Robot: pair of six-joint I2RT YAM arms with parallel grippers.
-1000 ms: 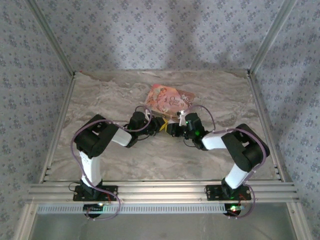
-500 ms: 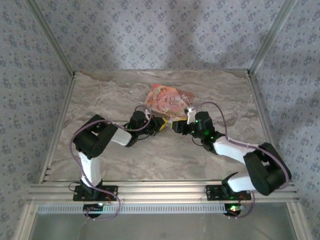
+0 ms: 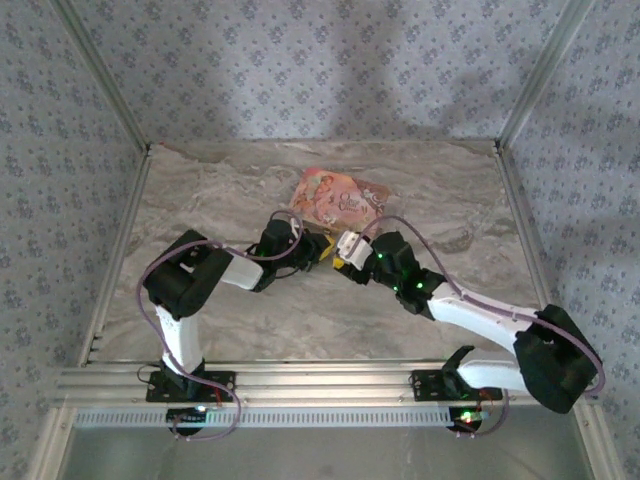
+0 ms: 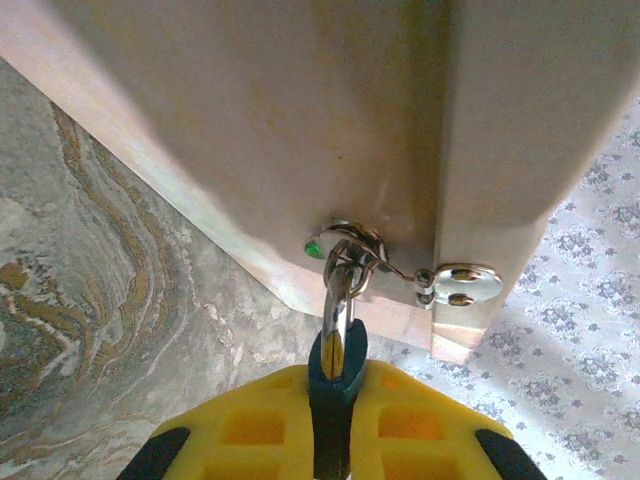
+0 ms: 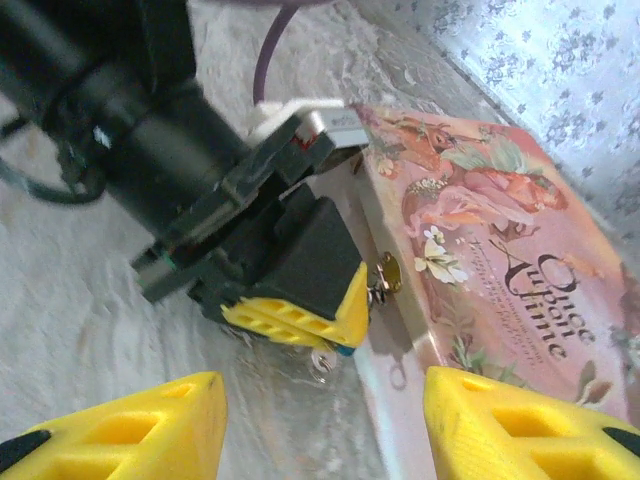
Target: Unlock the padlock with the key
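Observation:
My left gripper (image 4: 338,375) is shut on the small dark teal padlock (image 4: 331,425). The padlock's silver shackle (image 4: 339,300) runs up through a metal loop on the side of the pink box (image 4: 300,120). In the right wrist view the left gripper's yellow fingers (image 5: 300,318) press against the pink illustrated box (image 5: 490,250), and a sliver of the padlock (image 5: 344,348) peeks out below them. The key's (image 5: 322,360) small silvery head hangs just under it. My right gripper (image 5: 325,430) stands open, a short way in front of the key, with nothing between its fingers.
From above, the pink box (image 3: 340,197) lies at the back middle of the marble table (image 3: 230,200). Both grippers, the left (image 3: 322,250) and the right (image 3: 340,262), meet at its near edge. Aluminium frame posts and patterned walls close in the sides and back.
The right gripper has opened and no longer holds anything. Its arm has stretched out low to the right while the wrist shifted left. The left gripper stays shut on the padlock.

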